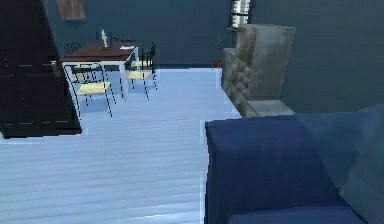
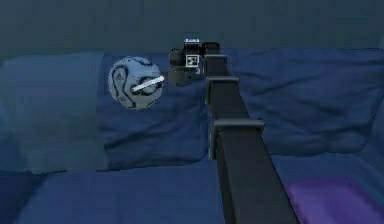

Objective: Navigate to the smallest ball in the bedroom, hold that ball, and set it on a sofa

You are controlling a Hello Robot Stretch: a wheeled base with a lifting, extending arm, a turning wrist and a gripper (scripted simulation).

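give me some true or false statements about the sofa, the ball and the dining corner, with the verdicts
1. The sofa is dark blue. True.
2. The ball is plain orange. False: it is pale with dark markings.
3. The ball shows at the finger end of the claw. True.
4. The armchair is bright red. False: it is dark blue.
5. Chairs stand around the dining table. True.

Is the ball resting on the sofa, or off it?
Cannot tell: the ball is at the far end of the gripper, with the sofa cushions behind it.
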